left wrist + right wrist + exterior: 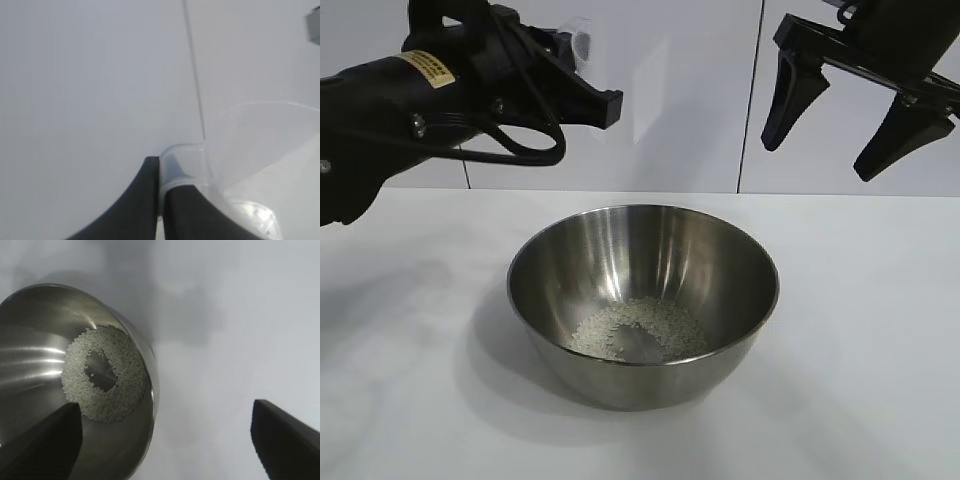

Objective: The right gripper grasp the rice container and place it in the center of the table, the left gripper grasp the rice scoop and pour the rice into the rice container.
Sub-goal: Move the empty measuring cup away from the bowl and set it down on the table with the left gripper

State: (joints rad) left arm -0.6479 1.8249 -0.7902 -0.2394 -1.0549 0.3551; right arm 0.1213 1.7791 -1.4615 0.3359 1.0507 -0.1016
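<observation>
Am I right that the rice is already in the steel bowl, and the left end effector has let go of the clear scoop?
Not quite. The rice is in the steel bowl, but the left end effector is shut on the clear scoop, as the left wrist view shows.

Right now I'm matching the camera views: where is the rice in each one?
Exterior view: rice on the rice container's floor, centre.
Left wrist view: not in it.
Right wrist view: a ring at the left, inside the rice container.
Shared landmark: the steel rice container.
</observation>
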